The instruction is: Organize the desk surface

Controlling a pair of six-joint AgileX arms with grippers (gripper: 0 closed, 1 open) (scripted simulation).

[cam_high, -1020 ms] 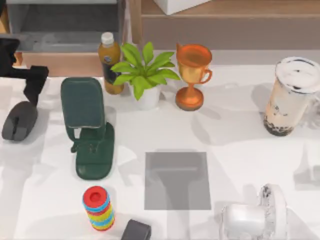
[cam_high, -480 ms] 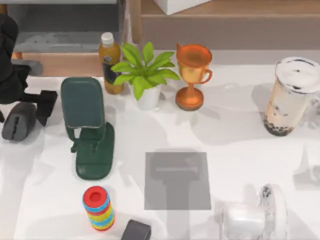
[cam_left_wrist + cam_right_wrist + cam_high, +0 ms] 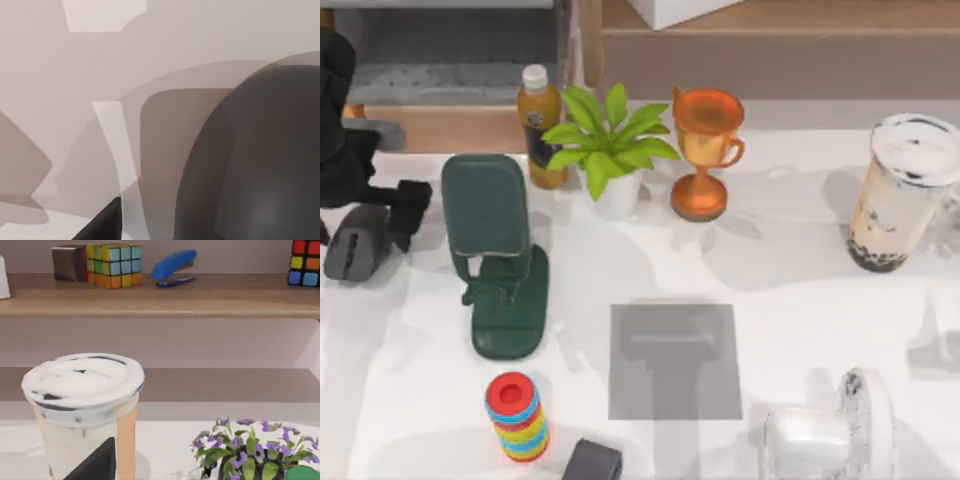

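The desk surface [image 3: 800,290] is a broad white tabletop with many objects on it. A dark grey mouse [image 3: 355,248] lies at its far left. My left gripper [image 3: 362,222] is down over the mouse, open, with one black finger [image 3: 410,205] close against the mouse's right side and the other at the picture's left edge. In the left wrist view the mouse [image 3: 260,165] looms as a large dark rounded shape. A dark part of my right gripper [image 3: 97,462] sits in front of the milk tea cup [image 3: 85,410].
A green phone stand [image 3: 500,250] stands just right of the mouse. Bottle [image 3: 538,120], potted plant [image 3: 610,150], orange trophy [image 3: 705,150] and milk tea cup [image 3: 900,190] line the back. Grey mat [image 3: 675,360], ring stack [image 3: 517,415], white fan [image 3: 835,430] sit in front. Wooden shelving [image 3: 770,40] is behind.
My left gripper came down from behind the mouse until it straddles it. In the last half second its right finger edged slightly inward. The mouse has not moved.
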